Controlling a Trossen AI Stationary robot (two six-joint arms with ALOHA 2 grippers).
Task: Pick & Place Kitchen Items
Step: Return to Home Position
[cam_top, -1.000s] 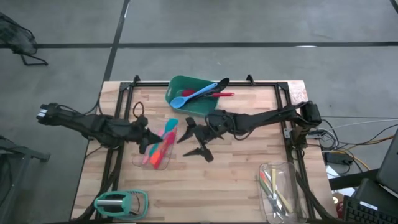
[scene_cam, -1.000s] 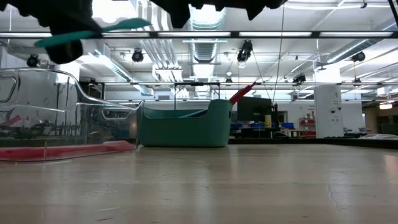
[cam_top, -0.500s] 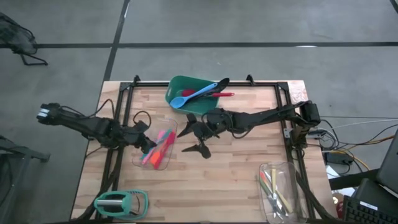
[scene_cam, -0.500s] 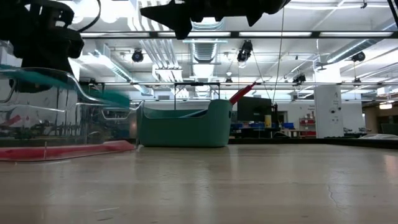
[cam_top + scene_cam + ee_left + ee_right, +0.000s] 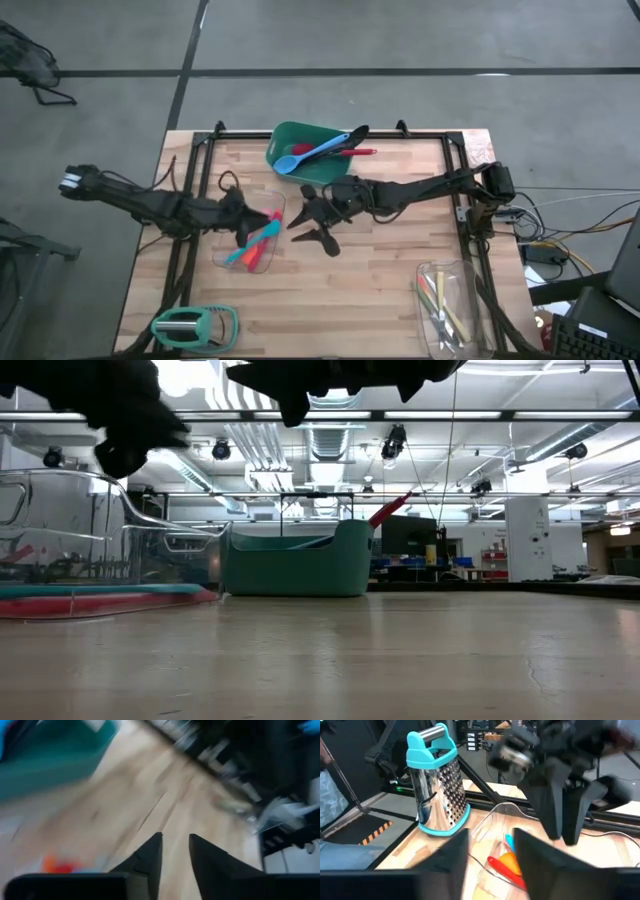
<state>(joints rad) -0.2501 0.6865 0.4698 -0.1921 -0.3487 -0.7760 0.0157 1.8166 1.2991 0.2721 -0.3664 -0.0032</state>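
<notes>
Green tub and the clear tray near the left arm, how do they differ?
The green tub is opaque and sits at the table's far edge; the clear tray, under the left gripper, is see-through and nearer mid-table. The tub's utensils poke out over its rim; the tray's spatulas lie flat inside. Both hold coloured utensils.

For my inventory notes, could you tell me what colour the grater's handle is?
The grater's handle is silver, clearest in the right wrist view.

Green tub [image 5: 300,135] far-centre; left clear tray [image 5: 219,258] mid-table; right clear tray [image 5: 470,300], grater [image 5: 192,327] at near corners.
</notes>
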